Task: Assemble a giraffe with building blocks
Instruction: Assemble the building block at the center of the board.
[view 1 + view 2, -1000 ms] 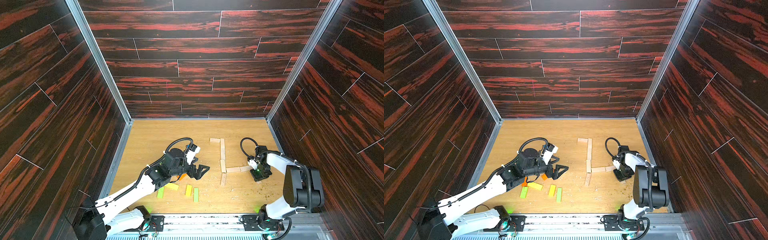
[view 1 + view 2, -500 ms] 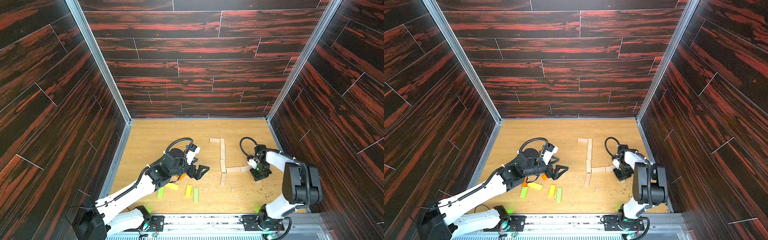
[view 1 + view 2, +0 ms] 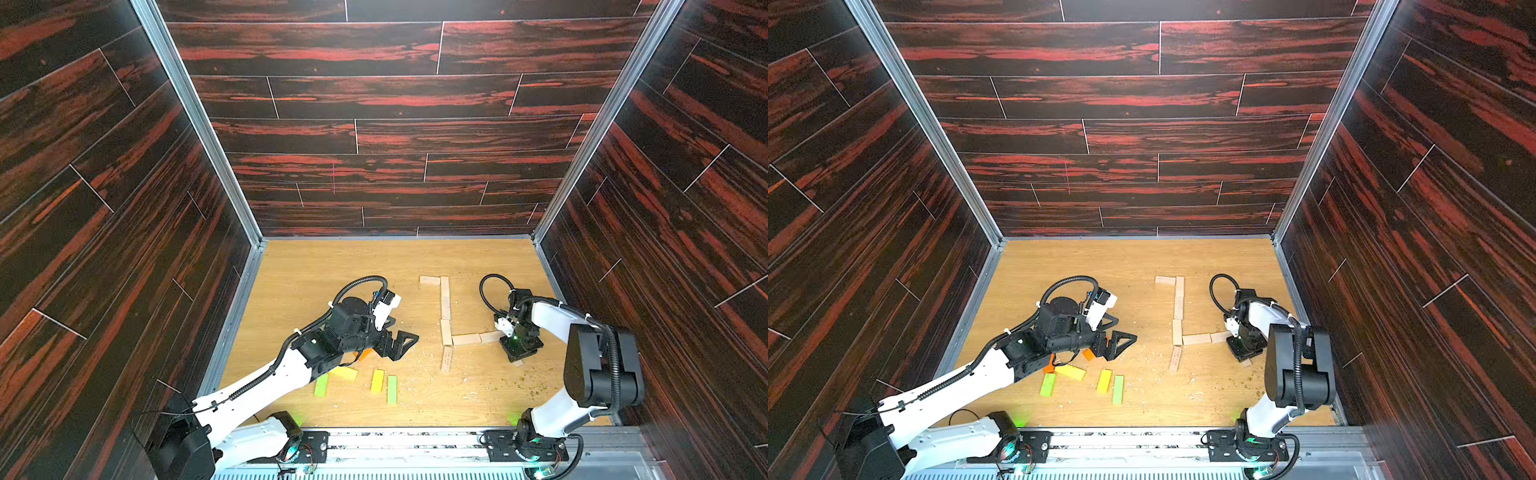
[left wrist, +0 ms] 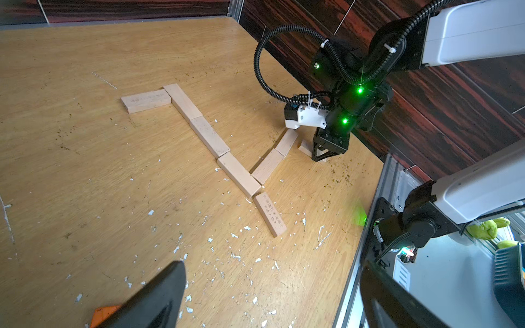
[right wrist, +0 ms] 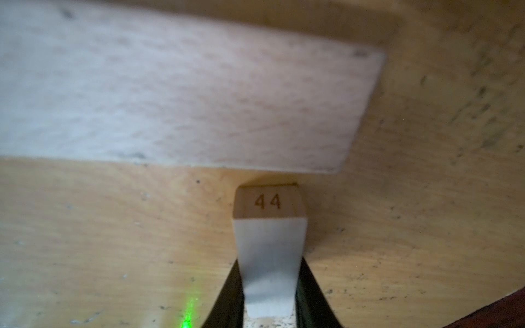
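The right gripper (image 3: 518, 351) is clamping a pale plank (image 5: 270, 235) across its two long sides, jaws drawn narrow on the wood. In the right wrist view the plank is running out from between the black fingers (image 5: 231, 295), and its end, stamped "44", is sticking out beyond their tips. The gripper is pointing down at the table (image 3: 332, 266) near the right wall (image 3: 665, 249); whether the plank is resting on the table cannot be told. Its long axis is lying roughly level, running front to back in both top views, at a right angle to the last body plank (image 5: 184, 93). The stamped end is pointing at that plank's long edge, close to its outer corner and just short of it.

To the left of the grip, the other pale pieces are lying flat. A head plank (image 3: 429, 280) is sitting at the far end, and three neck planks (image 3: 445, 307) are running end to end toward the front. An inner body plank (image 3: 466, 339) is branching off to the right, touching the last one, and a leg plank (image 3: 446, 359) with printed writing is lying just in front of the neck.

Well apart, the left gripper (image 3: 397, 334) is hanging with jaws spread wide and empty, high above the table. Two green blocks (image 3: 321, 384) and two yellow blocks (image 3: 377, 380) are lying near the front edge, and white flakes (image 4: 235, 255) are littering the wood between the arms
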You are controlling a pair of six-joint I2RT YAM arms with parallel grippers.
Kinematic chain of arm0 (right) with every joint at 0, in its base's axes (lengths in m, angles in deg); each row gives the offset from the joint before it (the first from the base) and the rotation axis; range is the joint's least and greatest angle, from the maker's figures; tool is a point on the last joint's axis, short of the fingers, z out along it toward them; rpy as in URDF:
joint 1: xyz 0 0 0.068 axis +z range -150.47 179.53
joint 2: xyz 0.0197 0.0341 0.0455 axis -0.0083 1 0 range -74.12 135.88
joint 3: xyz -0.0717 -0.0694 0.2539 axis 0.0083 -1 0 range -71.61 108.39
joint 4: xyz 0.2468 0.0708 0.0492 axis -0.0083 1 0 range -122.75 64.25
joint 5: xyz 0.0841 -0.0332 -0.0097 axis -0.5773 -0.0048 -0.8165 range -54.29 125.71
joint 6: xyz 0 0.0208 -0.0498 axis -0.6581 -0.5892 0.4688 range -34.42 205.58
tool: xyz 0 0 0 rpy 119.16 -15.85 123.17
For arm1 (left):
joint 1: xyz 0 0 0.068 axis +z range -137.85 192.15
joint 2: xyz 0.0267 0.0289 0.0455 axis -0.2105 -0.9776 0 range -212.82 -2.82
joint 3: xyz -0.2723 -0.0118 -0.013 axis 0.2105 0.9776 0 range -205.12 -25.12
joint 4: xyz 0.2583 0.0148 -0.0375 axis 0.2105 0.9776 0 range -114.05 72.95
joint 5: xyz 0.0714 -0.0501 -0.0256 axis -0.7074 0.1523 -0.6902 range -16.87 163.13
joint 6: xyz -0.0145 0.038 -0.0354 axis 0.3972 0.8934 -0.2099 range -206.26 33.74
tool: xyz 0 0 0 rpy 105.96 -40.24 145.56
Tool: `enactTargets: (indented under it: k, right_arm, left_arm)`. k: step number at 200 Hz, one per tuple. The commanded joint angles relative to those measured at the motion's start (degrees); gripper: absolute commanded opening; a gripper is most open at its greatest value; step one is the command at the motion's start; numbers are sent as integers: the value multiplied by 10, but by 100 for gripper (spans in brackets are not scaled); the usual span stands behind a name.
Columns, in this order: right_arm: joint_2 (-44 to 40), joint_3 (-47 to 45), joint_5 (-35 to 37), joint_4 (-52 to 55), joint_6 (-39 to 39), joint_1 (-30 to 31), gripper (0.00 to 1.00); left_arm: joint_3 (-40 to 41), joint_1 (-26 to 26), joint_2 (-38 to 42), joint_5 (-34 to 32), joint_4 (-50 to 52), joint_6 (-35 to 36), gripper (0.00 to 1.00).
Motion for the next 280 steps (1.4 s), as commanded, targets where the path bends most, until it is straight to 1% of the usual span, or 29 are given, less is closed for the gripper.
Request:
enactTargets:
  k: [1,63,92,280]
  right_arm:
    - [18,3,-8,-61,-4,-1,27]
    - [9,0,-15,-66,-1,-2,25]
    - [11,6,-24,-64,0,-1,20]
    - [14,5,-28,-79,-2,-1,20]
  left_arm:
    - [-9,3,2,2,0,13,98]
    - [-7,3,2,2,0,13,98]
    - [-7,3,3,2,0,13,98]
    - [-6,3,1,-1,-1,13,98]
